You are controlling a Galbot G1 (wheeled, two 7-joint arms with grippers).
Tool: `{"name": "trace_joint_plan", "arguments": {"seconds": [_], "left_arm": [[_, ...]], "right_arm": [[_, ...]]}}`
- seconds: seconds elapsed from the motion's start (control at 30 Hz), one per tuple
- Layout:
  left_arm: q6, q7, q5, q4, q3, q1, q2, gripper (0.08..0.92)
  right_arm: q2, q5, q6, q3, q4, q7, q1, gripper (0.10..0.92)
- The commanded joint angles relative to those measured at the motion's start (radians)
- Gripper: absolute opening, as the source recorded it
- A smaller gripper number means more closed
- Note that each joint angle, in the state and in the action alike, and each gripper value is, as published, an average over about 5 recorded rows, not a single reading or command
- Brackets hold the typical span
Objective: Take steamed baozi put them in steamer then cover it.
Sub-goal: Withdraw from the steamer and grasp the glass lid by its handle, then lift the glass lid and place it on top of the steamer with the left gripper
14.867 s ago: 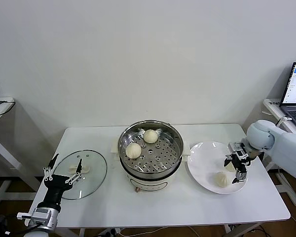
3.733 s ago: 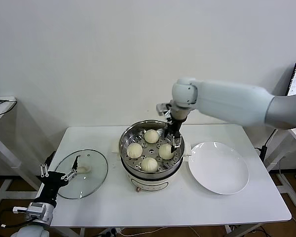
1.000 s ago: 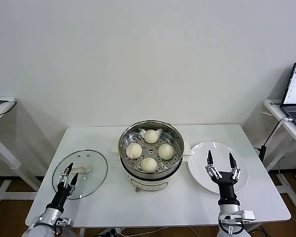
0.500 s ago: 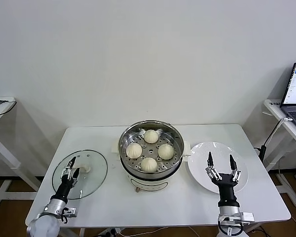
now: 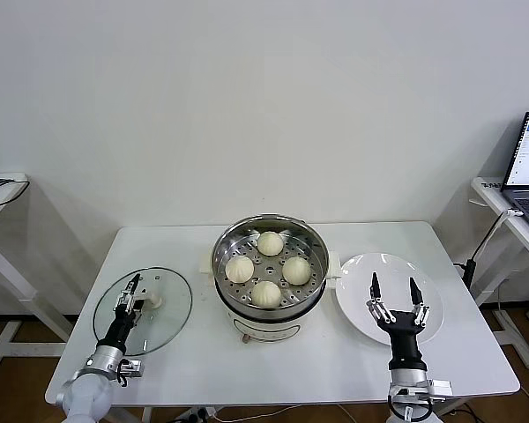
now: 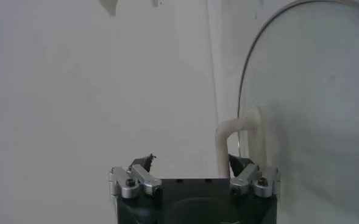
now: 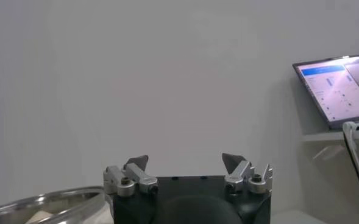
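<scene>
Now left claw (image 5: 129, 294) straddles the glass lid (image 5: 163, 308) handle, spread; right claw (image 5: 392, 300) spread.

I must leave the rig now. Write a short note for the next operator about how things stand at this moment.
Left pincer: over the glass lid, fingers on either side of its white handle, not closed on it.
Right pincer: open, holding nothing, above the white plate.
Done: all four baozi sit in the steamer.
Left: grip the lid and cover the steamer.
</scene>
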Motion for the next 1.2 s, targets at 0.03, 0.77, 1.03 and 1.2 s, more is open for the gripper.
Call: {"name": "trace_joint_plan", "arguments": {"seconds": [0.03,0.77,1.03,1.2], "left_arm": [[0.009,-0.003,0.012,0.025,0.002,-0.017,0.0,0.679],[0.063,0.051,-0.067,-0.302,-0.039,0.096,0.014,0.187],[0.292,0.251,-0.369,-0.697,-0.038,0.254,0.127,0.187],[0.47,0.392,-0.44,-0.896,0.043,0.292,0.211,0.187]], "right_arm": [[0.002,-0.004,0.003,-0.003,-0.009,0.0,0.002,0.823],[0.002,-0.003,0.007,-0.007,-0.024,0.002,0.021,0.823],[-0.005,0.003,0.007,-0.005,-0.023,0.001,0.029,0.823],[-0.005,0.006,0.008,-0.006,-0.026,0.001,0.039,0.823]]}}
